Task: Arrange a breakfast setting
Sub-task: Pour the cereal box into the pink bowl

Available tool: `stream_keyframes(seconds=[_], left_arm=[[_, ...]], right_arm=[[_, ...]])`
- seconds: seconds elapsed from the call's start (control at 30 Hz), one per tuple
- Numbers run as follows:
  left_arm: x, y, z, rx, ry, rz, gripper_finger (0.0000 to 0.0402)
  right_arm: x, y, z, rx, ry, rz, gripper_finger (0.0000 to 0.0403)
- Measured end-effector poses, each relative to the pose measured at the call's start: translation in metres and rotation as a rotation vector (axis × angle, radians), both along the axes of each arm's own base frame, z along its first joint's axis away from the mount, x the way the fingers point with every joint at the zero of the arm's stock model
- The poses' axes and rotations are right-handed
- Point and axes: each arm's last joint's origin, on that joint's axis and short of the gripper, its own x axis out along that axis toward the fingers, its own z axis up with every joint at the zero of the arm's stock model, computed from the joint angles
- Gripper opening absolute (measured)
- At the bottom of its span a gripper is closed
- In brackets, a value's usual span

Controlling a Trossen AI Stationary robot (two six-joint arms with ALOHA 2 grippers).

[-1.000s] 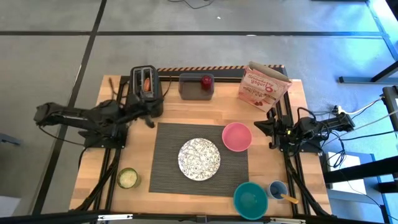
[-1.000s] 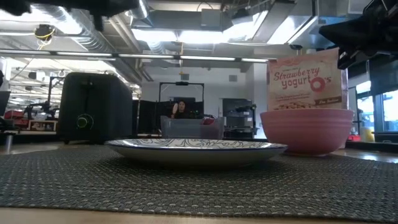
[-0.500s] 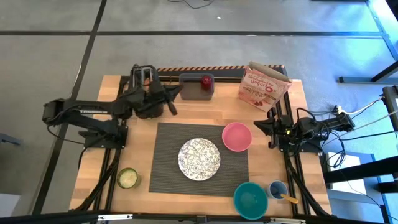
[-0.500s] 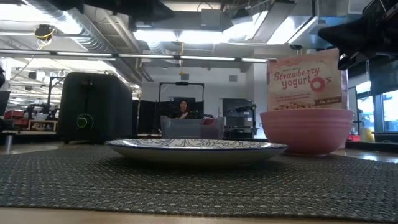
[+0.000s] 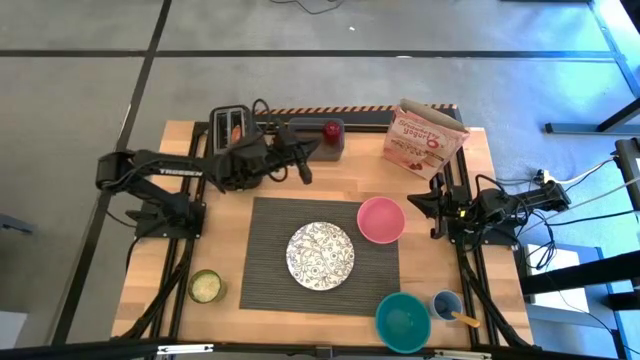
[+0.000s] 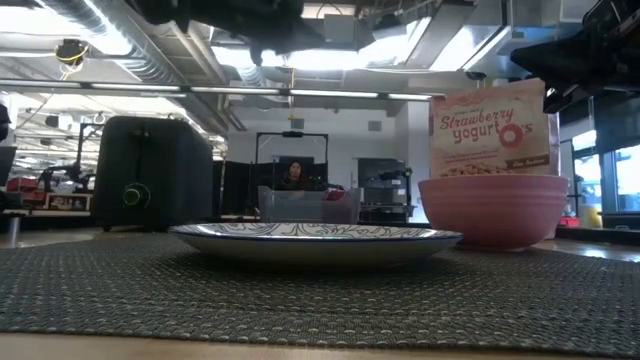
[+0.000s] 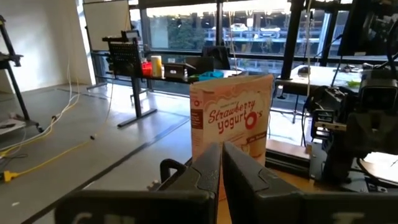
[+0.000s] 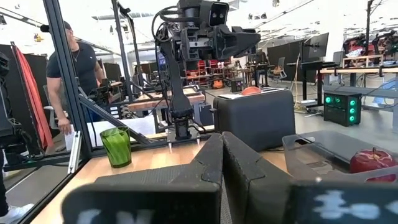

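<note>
1 plate [image 5: 320, 254], 1 pink bowl [image 5: 380, 220]

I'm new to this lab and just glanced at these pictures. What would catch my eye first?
Probably the patterned plate in the middle of the dark mat, with the pink bowl beside it at the mat's far right corner. Next, the left arm stretched over the table's back edge, its shut hand near the grey tray holding a red apple. The cereal box stands at the back right.

Left arm [image 5: 215, 170] stretches across the back, between the toaster [image 5: 234, 133] and the grey bin [image 5: 315, 139]. Bare mat [image 5: 268, 250] lies open left of the plate [image 5: 320, 254]; the cereal box [image 5: 425, 138] blocks the back right corner.
</note>
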Motion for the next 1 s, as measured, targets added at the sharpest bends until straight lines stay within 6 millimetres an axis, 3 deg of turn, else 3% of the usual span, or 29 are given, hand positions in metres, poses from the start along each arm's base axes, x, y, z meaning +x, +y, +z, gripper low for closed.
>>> stream_keyframes(seconds=[0.47,0.57,1.0], left_arm=[[0.012,0.003,0.001,0.012,-0.100,0.001,0.0011],[0.019,0.009,-0.006,0.019,-0.130,-0.045,0.0011],[0.105,0.064,-0.019,0.024,-0.143,-0.084,0.0011]], right_arm=[[0.000,0.000,-0.002,-0.006,0.017,-0.003,0.0000],[0.000,0.000,-0.002,-0.003,0.018,-0.021,0.0000],[0.000,-0.002,-0.002,0.006,0.024,-0.070,0.0000]])
